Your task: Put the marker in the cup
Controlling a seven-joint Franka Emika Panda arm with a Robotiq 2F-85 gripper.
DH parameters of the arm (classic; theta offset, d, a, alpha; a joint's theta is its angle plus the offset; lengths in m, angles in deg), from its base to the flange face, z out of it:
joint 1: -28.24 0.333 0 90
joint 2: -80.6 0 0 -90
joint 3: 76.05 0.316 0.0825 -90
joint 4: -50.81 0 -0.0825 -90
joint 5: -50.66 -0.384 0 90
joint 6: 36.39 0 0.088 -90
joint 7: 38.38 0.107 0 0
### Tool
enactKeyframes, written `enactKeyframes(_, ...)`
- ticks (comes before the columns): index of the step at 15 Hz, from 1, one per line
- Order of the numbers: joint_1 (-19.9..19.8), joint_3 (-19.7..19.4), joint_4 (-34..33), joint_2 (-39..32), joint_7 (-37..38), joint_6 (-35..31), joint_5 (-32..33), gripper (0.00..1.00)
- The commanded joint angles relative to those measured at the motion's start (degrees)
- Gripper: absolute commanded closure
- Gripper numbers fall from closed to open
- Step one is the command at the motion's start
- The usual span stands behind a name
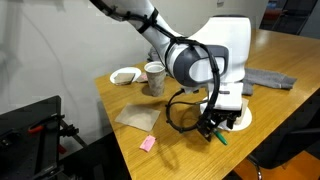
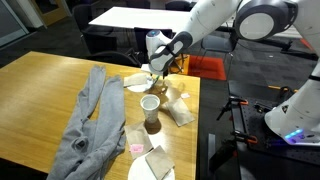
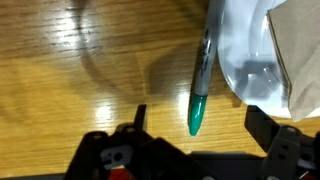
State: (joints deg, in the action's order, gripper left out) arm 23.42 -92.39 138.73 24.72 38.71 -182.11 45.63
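Observation:
The green marker (image 3: 200,90) lies flat on the wooden table, its capped tip pointing toward me, beside the edge of a white plate (image 3: 245,60). My gripper (image 3: 200,128) is open and low over it, one finger on each side of the tip, not closed on it. In an exterior view the gripper (image 1: 210,126) hangs at the table's near edge with the marker's green end (image 1: 220,138) just below it. The patterned paper cup (image 1: 154,77) stands upright farther back; it also shows in the other exterior view (image 2: 150,108). The marker's green end is discernible there.
A white plate (image 1: 238,118) lies under the gripper. Another white plate with a brown napkin on it sits beside the cup. Brown napkins (image 1: 135,117) and a small pink block (image 1: 147,143) lie on the table. A grey cloth (image 2: 90,120) is spread along one side.

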Motion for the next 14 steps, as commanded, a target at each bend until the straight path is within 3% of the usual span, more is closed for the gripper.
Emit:
enactKeyframes(1, -0.62, -0.05, -4.17, -2.43, 0.80, 3.11, -0.86, 0.00)
enactKeyframes(2, -0.71, -0.04, -4.67, -2.84, 0.83, 3.34, -0.87, 0.25)
enactKeyframes(4, -0.79, -0.07, -5.32, -3.42, 0.84, 3.55, -0.82, 0.34)
enactKeyframes(12, -0.51, -0.20, -3.87, -1.56, 0.41, 3.69, -0.42, 0.95)
enactKeyframes(14, 0.05, -0.35, -1.60, 0.46, -0.10, 3.00, -0.07, 1.00)
